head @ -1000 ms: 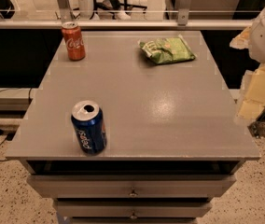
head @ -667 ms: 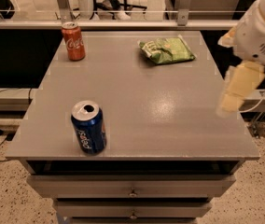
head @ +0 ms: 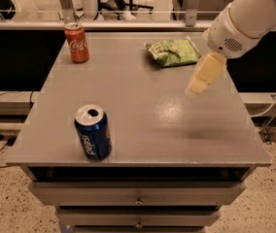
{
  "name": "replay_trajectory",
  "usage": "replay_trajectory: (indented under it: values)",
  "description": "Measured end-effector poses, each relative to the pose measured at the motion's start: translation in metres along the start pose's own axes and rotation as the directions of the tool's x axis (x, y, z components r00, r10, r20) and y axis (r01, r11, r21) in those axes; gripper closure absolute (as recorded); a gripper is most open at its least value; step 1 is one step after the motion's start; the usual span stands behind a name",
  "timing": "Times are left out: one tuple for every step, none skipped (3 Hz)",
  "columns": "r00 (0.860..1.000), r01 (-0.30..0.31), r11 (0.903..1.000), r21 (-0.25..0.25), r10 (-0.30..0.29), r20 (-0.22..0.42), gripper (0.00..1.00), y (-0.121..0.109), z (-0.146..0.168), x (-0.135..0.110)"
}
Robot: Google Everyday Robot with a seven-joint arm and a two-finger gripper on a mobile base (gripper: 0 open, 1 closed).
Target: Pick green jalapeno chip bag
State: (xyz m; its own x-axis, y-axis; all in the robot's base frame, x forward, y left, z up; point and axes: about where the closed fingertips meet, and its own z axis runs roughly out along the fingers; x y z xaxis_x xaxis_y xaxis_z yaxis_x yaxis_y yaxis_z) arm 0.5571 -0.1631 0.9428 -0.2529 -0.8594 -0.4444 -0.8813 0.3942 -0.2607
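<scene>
**Camera view: hand hangs over the right side of the surface, close to the chip bag**

Camera view shows the white arm (head: 254, 11) coming in from the upper right corner of the picture; it ends in a rounded white wrist housing with a small vent grille on its face; from that housing the pale yellow hand (head: 198, 81) slants down and to the picture's left, its tip lowest. The hand is held above the grey surface (head: 143, 106), not touching it, and a faint dark shadow lies on the surface nearer the front edge. Whether the hand is spread or pressed together cannot be told from this angle; it holds nothing that can be seen.

The green jalapeno chip bag (head: 173, 52) lies flat on the far right part of the surface, near the back edge; it is light green and crinkly, with pale and white print and darker green along its edges; its longer side runs across the picture. The hand is just beside the bag's right end and a little nearer the front, apart from it; nothing touches the bag.

A red cola can (head: 77, 42) stands upright at the far left corner, well apart from the bag; a blue Pepsi can (head: 93, 132) stands upright near the front left edge, its top opened. Drawers (head: 138, 193) sit below the surface.
</scene>
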Motion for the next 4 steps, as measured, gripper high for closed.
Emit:
replay_trajectory:
  values:
    - [1.000, -0.009, 0.9999, 0.011, 0.009, 0.010, 0.00, -0.003, 0.003, -0.001]
    - [0.999, -0.034, 0.9988, 0.036, 0.032, 0.039, 0.00, -0.012, 0.008, -0.006]
    - [0.991, -0.101, 0.9907, 0.091, 0.091, 0.103, 0.00, -0.045, 0.027, -0.020]
    - [0.929, -0.307, 0.9381, 0.160, 0.260, 0.263, 0.00, -0.123, 0.077, -0.042]
